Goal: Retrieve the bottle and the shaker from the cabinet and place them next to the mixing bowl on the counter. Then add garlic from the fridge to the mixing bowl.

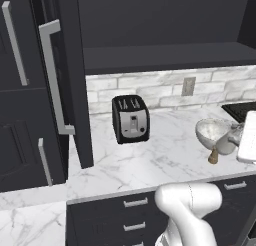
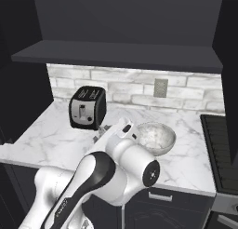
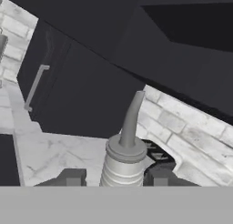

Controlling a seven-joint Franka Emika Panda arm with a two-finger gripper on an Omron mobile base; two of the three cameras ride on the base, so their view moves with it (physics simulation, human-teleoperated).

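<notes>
Our arm reaches forward and to the right over the counter (image 1: 150,160), the hand low beside the mixing bowl (image 2: 155,137). Our gripper (image 3: 113,178) has its fingers closed partway on the bottle (image 3: 124,161), nozzle standing up between them. The toaster (image 1: 131,118) sits well to the left, near the open cabinet (image 1: 165,57) door. The shaker (image 1: 213,156) stands just beside the bowl. The bottle looks creamy-white, with a ribbed neck and thin spout.
</notes>
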